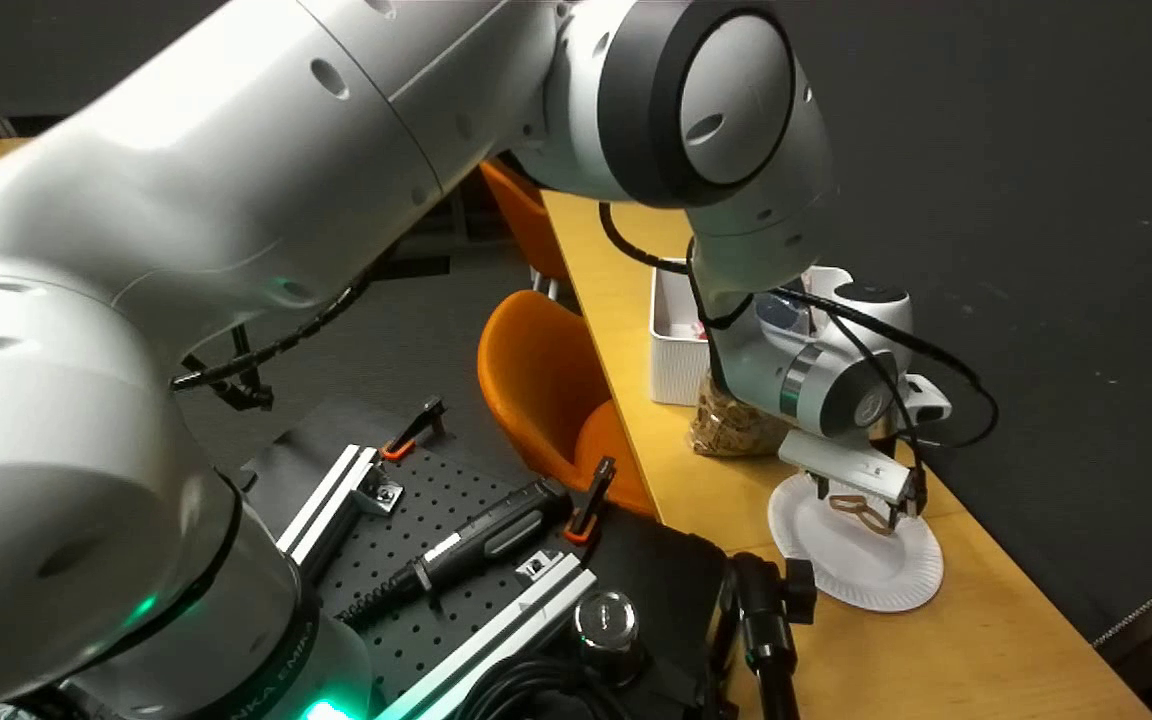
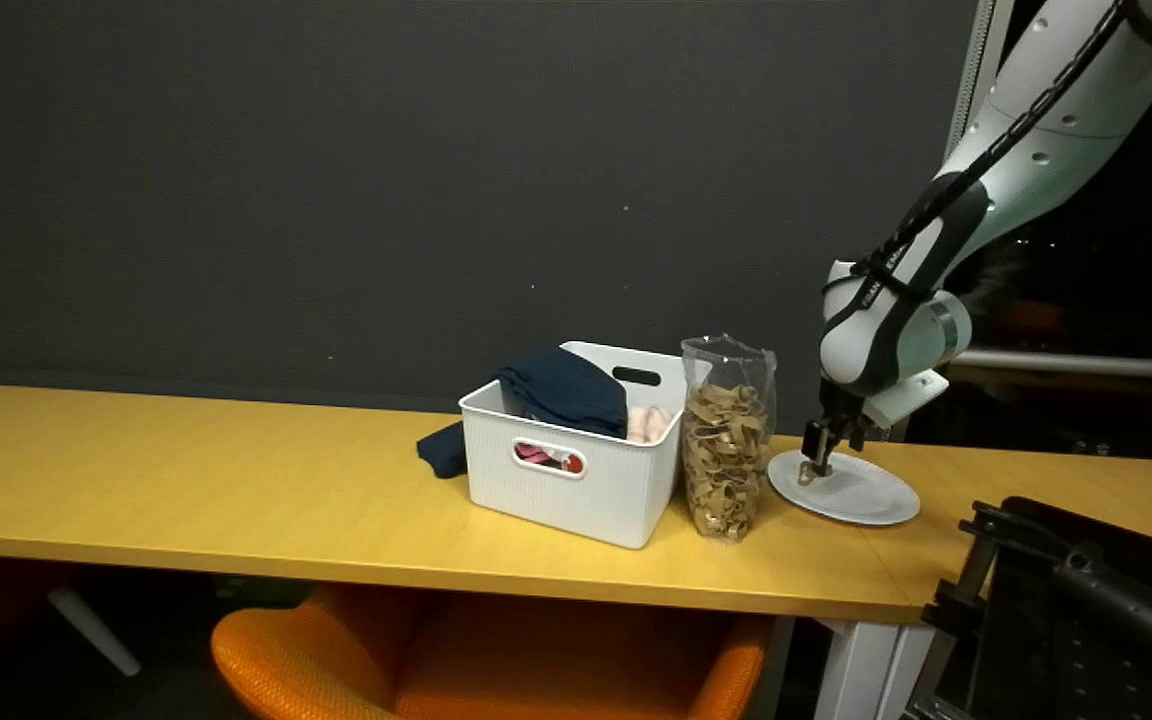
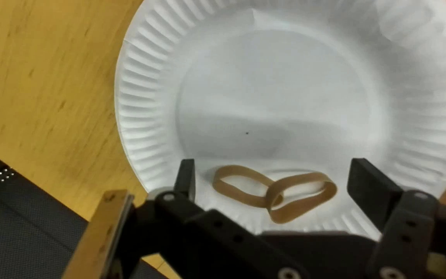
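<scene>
Two tan rubber bands, a left one and a right one, lie on a white paper plate in the wrist view. They cross where they meet, and the right band passes over the end of the left one. My gripper is open, one dark finger to the left of the bands and the other to their right, both apart from them. In both exterior views the gripper points down low over the plate. Whether the fingertips touch the plate, I cannot tell.
Beside the plate on the wooden table stands a clear bag of many tan bands. Next to it is a white basket with dark blue cloth inside. A black stand rises near the table edge; an orange chair adjoins it.
</scene>
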`<state>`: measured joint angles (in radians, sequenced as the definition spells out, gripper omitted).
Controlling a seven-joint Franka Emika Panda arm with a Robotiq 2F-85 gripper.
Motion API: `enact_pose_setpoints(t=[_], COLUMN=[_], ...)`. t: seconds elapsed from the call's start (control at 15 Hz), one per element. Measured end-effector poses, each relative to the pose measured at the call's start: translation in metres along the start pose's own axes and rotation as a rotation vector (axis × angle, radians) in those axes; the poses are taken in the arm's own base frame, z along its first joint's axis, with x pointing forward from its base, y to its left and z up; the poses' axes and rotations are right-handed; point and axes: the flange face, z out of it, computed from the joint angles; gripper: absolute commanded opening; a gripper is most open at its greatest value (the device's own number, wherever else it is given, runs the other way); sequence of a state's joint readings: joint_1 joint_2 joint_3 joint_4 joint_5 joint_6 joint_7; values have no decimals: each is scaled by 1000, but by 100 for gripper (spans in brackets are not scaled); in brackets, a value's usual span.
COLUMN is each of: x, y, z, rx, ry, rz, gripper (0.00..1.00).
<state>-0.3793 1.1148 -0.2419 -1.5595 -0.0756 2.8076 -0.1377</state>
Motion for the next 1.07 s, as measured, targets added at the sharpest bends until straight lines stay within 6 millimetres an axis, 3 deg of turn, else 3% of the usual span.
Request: enact_pose_setpoints(t=[0.33,0.93,1.0,1.07], x=[10,26,27,27], y=[3,-11,-12,-13], z=[19,29,30,31], rx=[-64,-37,-32,-28], ry=[14,53,54,55], rz=[28,38,40,41], gripper=[100,100,75,74])
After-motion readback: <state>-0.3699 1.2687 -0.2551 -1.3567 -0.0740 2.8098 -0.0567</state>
